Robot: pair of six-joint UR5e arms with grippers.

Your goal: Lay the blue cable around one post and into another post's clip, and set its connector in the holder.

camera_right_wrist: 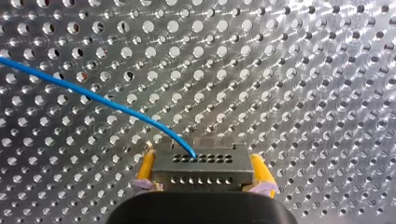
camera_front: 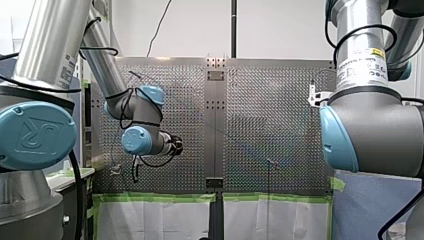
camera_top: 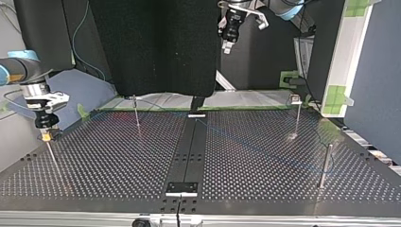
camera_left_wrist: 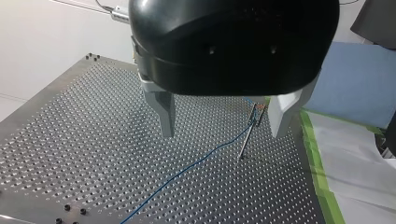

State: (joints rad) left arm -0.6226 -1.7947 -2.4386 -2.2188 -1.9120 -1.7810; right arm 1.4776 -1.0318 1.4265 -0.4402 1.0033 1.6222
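A white wall (camera_front: 190, 25) and white sheeting (camera_front: 150, 220) edged with green tape (camera_front: 150, 197).

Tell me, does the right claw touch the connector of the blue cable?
Touching. In the right wrist view, the right claw holds the connector between its yellow pads, with no gap.

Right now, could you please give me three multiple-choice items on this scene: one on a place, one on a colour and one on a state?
1. Where is the connector? A) between the pads of my right gripper B) loose on the table C) hanging from a post
2. What colour is the cable? A) red B) blue C) white
3. How is my left gripper? A) shut on the cable B) shut on a post C) open
Key: 1 A, the right wrist view shows the yellow pads clamping it; 2 B, it runs blue into the connector; 3 C, its fingers stand apart, gripping nothing.
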